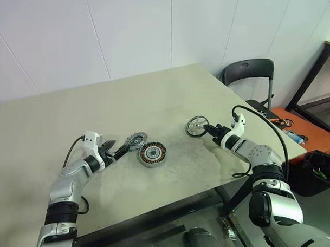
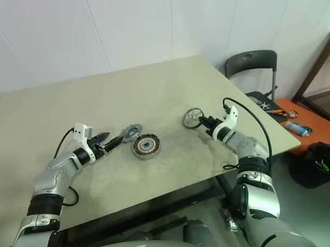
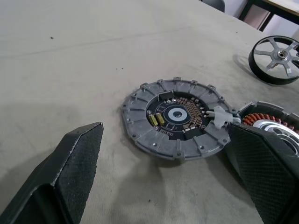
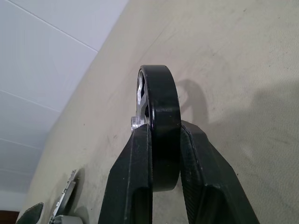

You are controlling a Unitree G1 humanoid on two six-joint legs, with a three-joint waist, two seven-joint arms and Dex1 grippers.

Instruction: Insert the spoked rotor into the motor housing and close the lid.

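Tabletop (image 1: 153, 97): flat, pale beige, matt, lightly scuffed.

Motor housing (image 1: 152, 154): a round, shallow metal cup lying flat with its open face up. It has a ring of coppery windings and a bright centre, and it sits between the two arms, nearer the left one.

Lid (image 1: 136, 141): a flat grey cast disc with a notched rim and a small circuit board at its middle. It lies flat, touching or just beside the housing's far edge.

Spoked rotor (image 1: 196, 126): a smooth black rim with silver spokes. It is held tilted, so its axle slants, while the housing's bore points up. The housing lies toward the robot's left of it, well apart (judgement: the wheel must be carried across and tipped flat before seating).

Right gripper (image 1: 208, 128): jaws closed across the rotor's rim, one textured pad on each face.

Left gripper (image 1: 118, 148): jaws wide open and empty, low over the tabletop just short of the lid.
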